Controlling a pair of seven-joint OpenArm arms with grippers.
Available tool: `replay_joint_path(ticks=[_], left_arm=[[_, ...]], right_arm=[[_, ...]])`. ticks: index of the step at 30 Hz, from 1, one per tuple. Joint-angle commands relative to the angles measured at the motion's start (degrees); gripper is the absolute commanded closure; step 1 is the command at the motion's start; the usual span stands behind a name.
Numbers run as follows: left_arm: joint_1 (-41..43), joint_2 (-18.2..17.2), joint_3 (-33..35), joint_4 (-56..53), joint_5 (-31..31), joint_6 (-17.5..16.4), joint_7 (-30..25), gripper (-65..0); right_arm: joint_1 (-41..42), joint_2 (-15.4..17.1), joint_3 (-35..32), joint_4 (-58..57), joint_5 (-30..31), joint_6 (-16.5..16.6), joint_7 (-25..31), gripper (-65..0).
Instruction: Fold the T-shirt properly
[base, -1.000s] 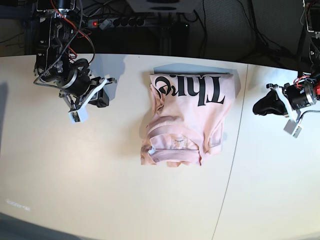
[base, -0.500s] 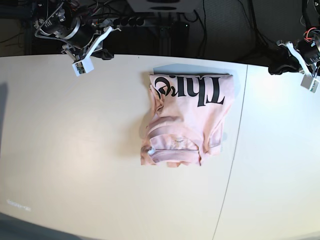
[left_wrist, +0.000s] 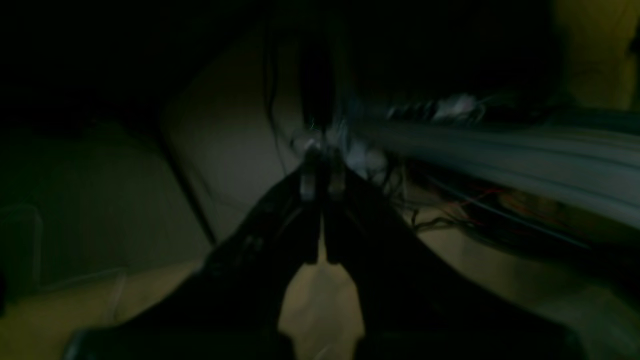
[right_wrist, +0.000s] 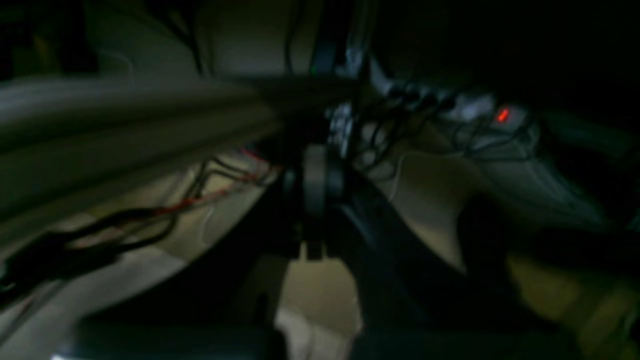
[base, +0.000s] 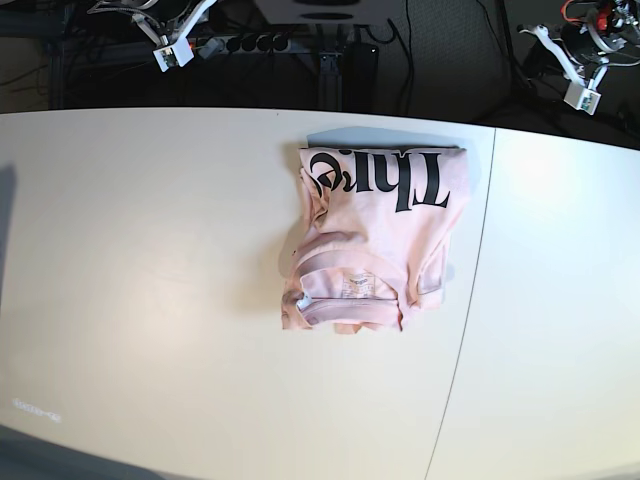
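on the white table (base: 150, 300), centre: t-shirt (base: 370, 240), pale pink, folded into a rough rectangle, black lettering along the far edge, ribbed collar with small label toward the near edge. left gripper (left_wrist: 320, 192): jaws clenched together, grasping nothing, off the table at the far corner. right gripper (right_wrist: 315, 200): likewise clenched, empty, beyond the opposite far corner; view dark and blurred.

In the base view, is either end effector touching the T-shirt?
No. The T-shirt lies folded on the table, while the left end effector and right end effector sit beyond the table's far edge.
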Motion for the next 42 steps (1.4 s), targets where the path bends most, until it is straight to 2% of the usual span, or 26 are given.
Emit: replay_joint_path(ticks=[1,4,7,10,13,16,18,21,30,34,39,42], left_arm=[[-2.1,-0.7,2.2,-2.9,1.5,0.5,-2.4,-1.3],[-9.8,-0.6,11.0,-14.4,8.9,8.3,-4.6,-1.4],[-17.3,-0.2,19.9,-25.8,13.8,13.7,-8.4,-1.3],[-24.5,1.9,26.5,-35.8,18.2,19.5,-11.0,-1.3],[-31.8,5.2,30.9,-45.5,19.9,22.5,-10.0,-1.3],[-38.4,8.2,33.4,-54.2,20.2,25.2,-7.9,-1.3],[-41.8,9.6,34.2,-57.8,20.4,25.4,-7.0,-1.3],[-44.2,10.3,34.2,-58.8,20.5,25.4,-7.5,-1.3],[-44.8,10.3,34.2,-55.4,20.4,25.4,-8.5,-1.4],[-44.3,9.4,34.2,-55.4,18.7,25.4,-8.5,-1.4],[-44.3,8.7,34.2,-55.4,16.4,25.4,-9.3,-1.4],[-44.3,8.7,34.2,-55.4,16.3,25.4,-8.3,-1.4]], right_arm=[[0.7,0.3,0.2,-2.3,0.3,-1.4,0.8,0.0],[4.9,0.3,0.2,-13.5,0.3,-1.4,0.9,0.0],[10.9,0.3,0.2,-25.3,0.3,-1.5,0.9,0.0],[18.6,0.0,0.2,-36.9,-1.1,-1.7,1.1,0.0],[26.2,-0.3,0.2,-46.5,-2.8,-1.9,1.0,0.0],[32.1,-1.1,0.2,-51.4,-3.8,-3.2,-0.2,0.0],[34.8,-2.1,0.2,-51.8,-4.8,-4.4,-1.7,0.0],[36.9,-3.3,0.2,-51.4,-5.4,-3.9,-3.4,0.0],[37.4,-3.9,0.2,-48.2,-5.6,-3.4,-5.0,0.0],[37.2,-4.2,0.2,-48.2,-5.6,-3.4,-8.2,0.0],[37.4,-4.1,0.2,-48.2,-5.6,-3.4,-3.5,0.0],[37.4,-4.1,0.2,-48.2,-5.6,-3.4,-2.8,0.0]])
